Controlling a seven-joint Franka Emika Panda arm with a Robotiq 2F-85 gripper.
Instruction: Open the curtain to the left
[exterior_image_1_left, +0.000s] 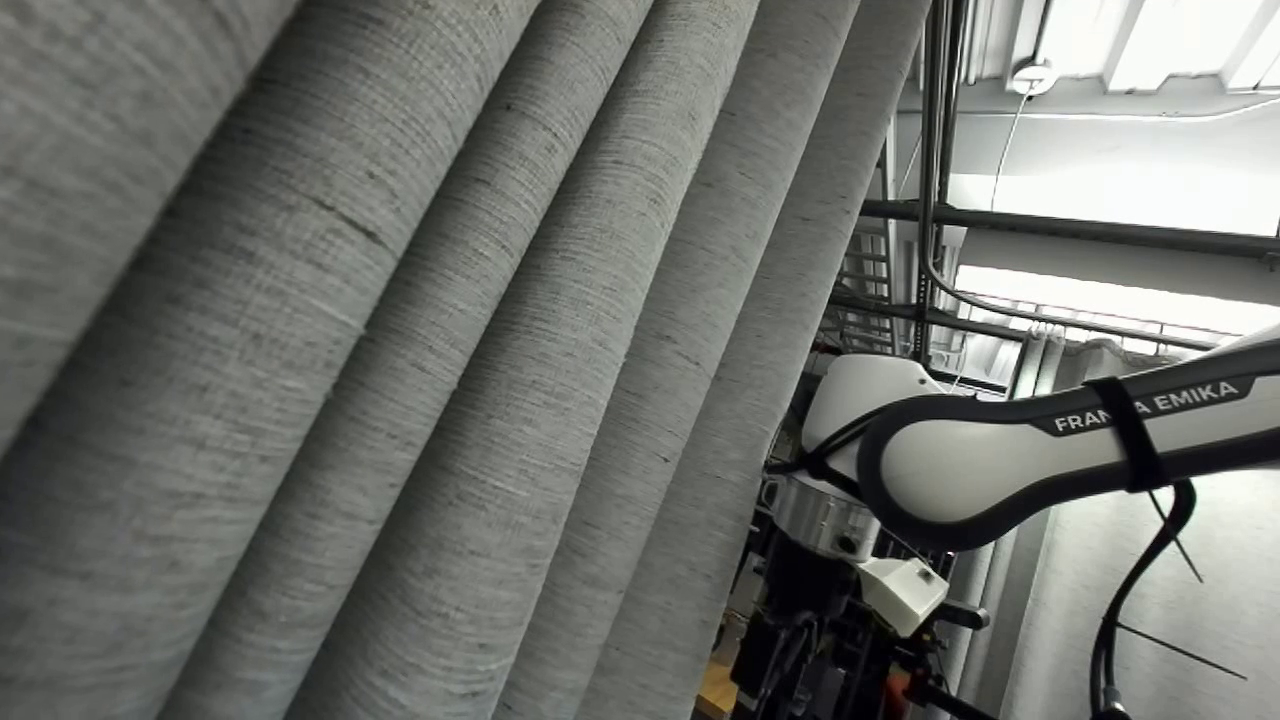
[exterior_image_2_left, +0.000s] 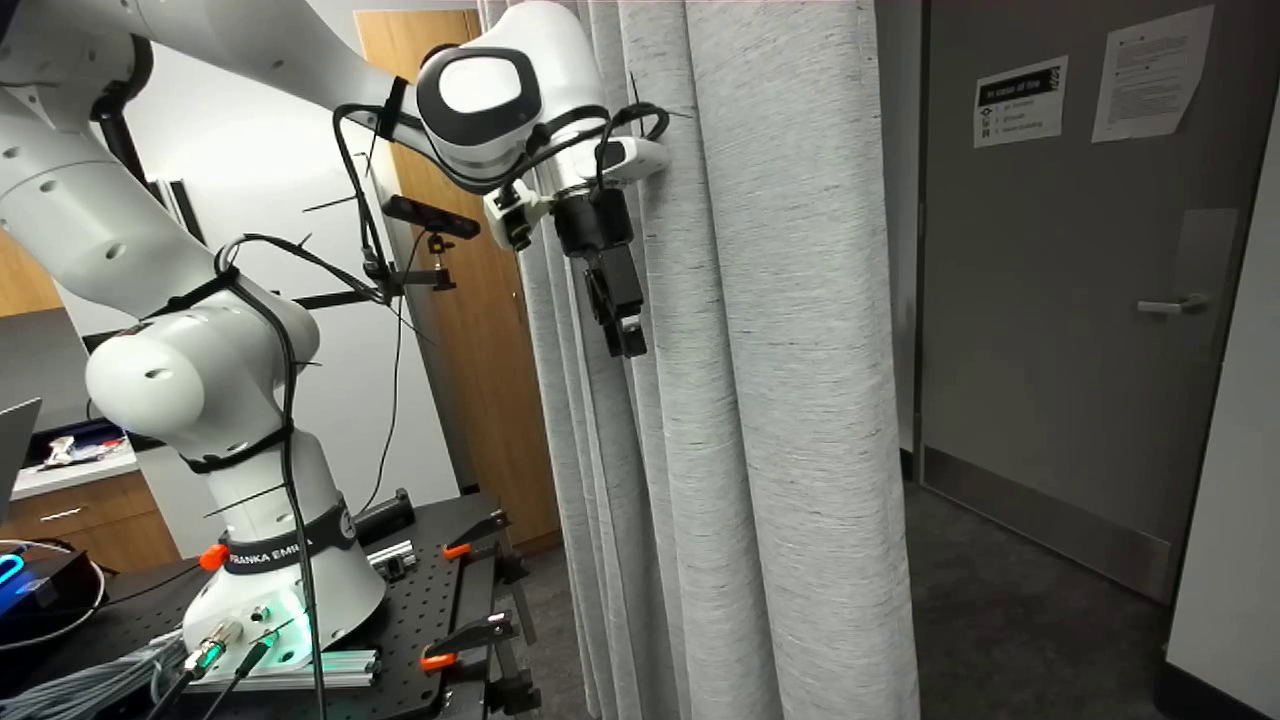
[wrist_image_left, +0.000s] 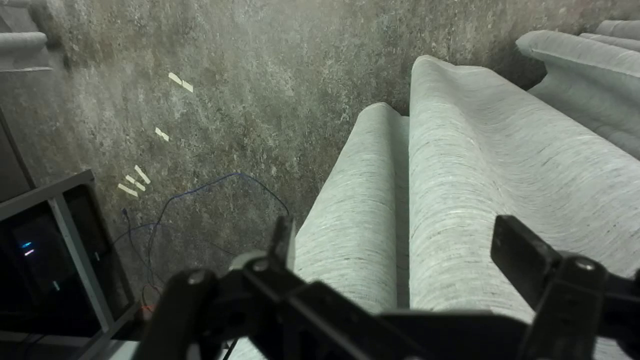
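Note:
The curtain is grey heathered fabric hanging in deep pleats. It fills much of an exterior view (exterior_image_1_left: 480, 380) and hangs to the right of the arm in an exterior view (exterior_image_2_left: 810, 400). In the wrist view the curtain (wrist_image_left: 450, 190) runs down to the floor in several folds. My gripper (exterior_image_2_left: 626, 338) points downward close beside the curtain's pleats. In the wrist view my gripper (wrist_image_left: 402, 245) is open, its two black fingers wide apart. Two pleats show between the fingers; I cannot tell whether fabric reaches in between them. In an exterior view the gripper's lower part is dark and cut off.
A grey door (exterior_image_2_left: 1060, 330) stands behind the curtain on the right. A wooden cabinet (exterior_image_2_left: 470, 330) stands behind the arm. The black robot table (exterior_image_2_left: 420, 600) carries orange-tipped clamps. Thin cables (wrist_image_left: 190, 192) lie on the floor, beside a dark glass-fronted frame (wrist_image_left: 75, 250).

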